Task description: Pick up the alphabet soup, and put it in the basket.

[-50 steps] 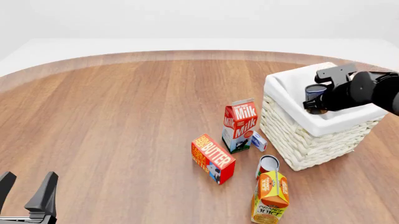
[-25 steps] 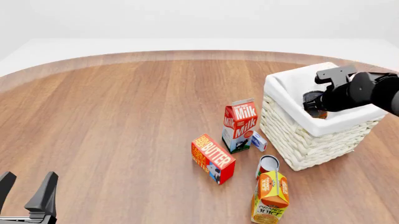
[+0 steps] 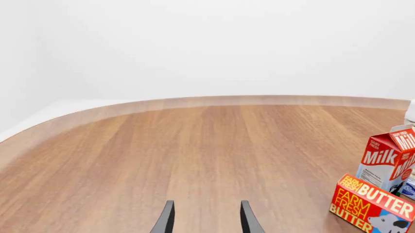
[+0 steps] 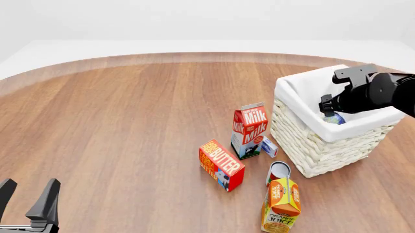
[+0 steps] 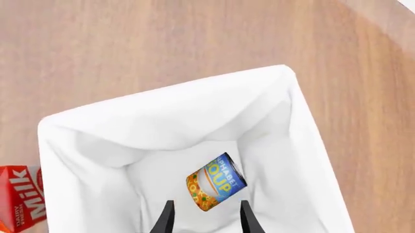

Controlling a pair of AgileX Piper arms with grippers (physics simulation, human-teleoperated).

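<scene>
Left gripper (image 4: pixel 27 201) low at the near left corner of the table (image 4: pixel 129 121), fingers spread with bare wood between them, gripping nothing; left wrist view shows the same gap. Toward the middle: butter box (image 4: pixel 222 164) lying on the wood, milk carton (image 4: pixel 250 130) upright just behind and right of it, a small white-and-blue packet (image 4: pixel 269 146) at the carton's right foot. Nearer the camera, a red-and-white can (image 4: pixel 278 172) stands just behind the orange juice carton (image 4: pixel 281 204). Right side: the basket (image 4: pixel 304 141), wicker walls, white lining over the rim. Right gripper (image 5: pixel 204 218) hangs above the basket's opening, fingers parted, nothing between them. Alphabet soup (image 5: pixel 216 182) lies tilted inside the basket on the lining, free of the fingertips; front view shows only a sliver of it (image 4: pixel 332 118) below the gripper.
</scene>
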